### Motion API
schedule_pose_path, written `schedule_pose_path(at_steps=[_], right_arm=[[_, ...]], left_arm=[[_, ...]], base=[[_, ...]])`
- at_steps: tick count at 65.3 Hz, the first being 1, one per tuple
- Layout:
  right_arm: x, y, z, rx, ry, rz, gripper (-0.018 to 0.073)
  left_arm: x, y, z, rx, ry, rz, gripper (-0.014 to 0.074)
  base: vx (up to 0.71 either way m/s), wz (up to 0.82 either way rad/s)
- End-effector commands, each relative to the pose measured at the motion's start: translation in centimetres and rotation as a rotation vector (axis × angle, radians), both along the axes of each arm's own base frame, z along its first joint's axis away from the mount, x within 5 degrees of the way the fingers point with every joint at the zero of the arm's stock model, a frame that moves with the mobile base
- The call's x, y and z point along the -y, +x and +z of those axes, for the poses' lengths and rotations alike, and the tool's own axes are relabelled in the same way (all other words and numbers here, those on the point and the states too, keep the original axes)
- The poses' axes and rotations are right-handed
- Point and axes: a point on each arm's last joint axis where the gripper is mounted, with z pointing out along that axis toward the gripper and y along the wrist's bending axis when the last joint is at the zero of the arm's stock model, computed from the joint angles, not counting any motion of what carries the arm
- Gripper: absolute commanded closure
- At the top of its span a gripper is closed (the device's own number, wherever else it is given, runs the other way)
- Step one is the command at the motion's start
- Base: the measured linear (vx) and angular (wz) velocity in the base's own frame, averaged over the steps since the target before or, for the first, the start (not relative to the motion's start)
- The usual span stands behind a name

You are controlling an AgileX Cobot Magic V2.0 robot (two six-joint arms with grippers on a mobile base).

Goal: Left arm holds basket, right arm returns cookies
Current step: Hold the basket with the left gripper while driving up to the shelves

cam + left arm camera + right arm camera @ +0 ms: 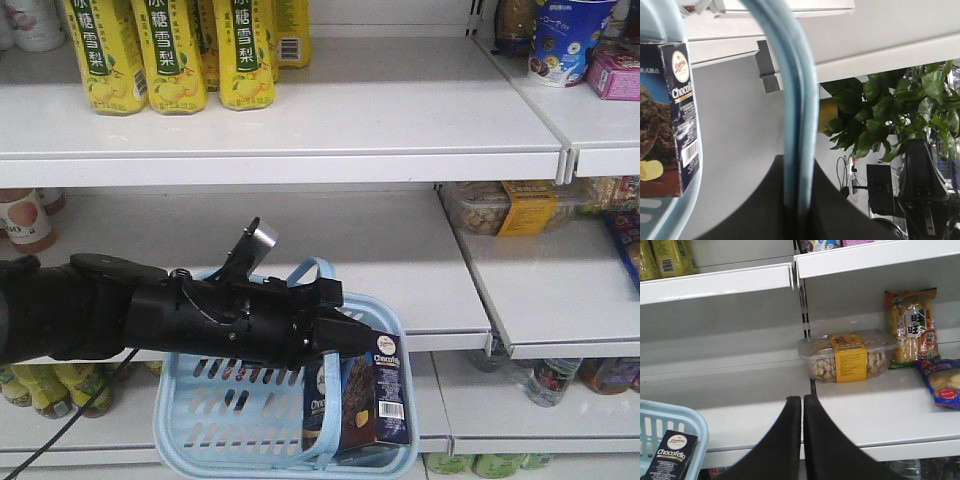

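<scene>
The light blue basket (230,410) hangs in front of the shelves by its pale loop handle (312,268). My left gripper (345,338) is shut on that handle. In the left wrist view the handle (799,100) runs down between the closed jaws of the left gripper (799,165). The cookies (365,400) stand upright in the basket's right end, also seen as the box (670,120) and the box (672,455). My right gripper (802,399) is shut on nothing, pointing at the middle shelf, up and right of the basket rim (670,422). The right arm is out of the front view.
Yellow drink bottles (170,50) line the top shelf. On the middle shelf (880,410) sit a clear snack tub with a yellow label (847,357), a rice cracker bag (910,325) and a blue packet (942,382). A green plant (890,105) stands off to the right.
</scene>
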Motion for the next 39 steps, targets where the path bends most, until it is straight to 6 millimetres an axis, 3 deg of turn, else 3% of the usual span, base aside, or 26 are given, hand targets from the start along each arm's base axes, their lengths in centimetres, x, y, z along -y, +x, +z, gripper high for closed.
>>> schedule_pose_path(at_steps=[1, 39], right_arm=[[0.02, -0.09, 0.69, 0.088, 0.000, -0.002, 0.0567], [0.02, -0.09, 0.69, 0.088, 0.000, -0.002, 0.0567]], left_arm=[[0.23, -0.24, 3.28, 0.037, -0.133, 0.001, 0.0603], [0.23, -0.24, 3.28, 0.037, -0.133, 0.001, 0.0603]], base=[[0.10, 0.12], [0.09, 0.06]])
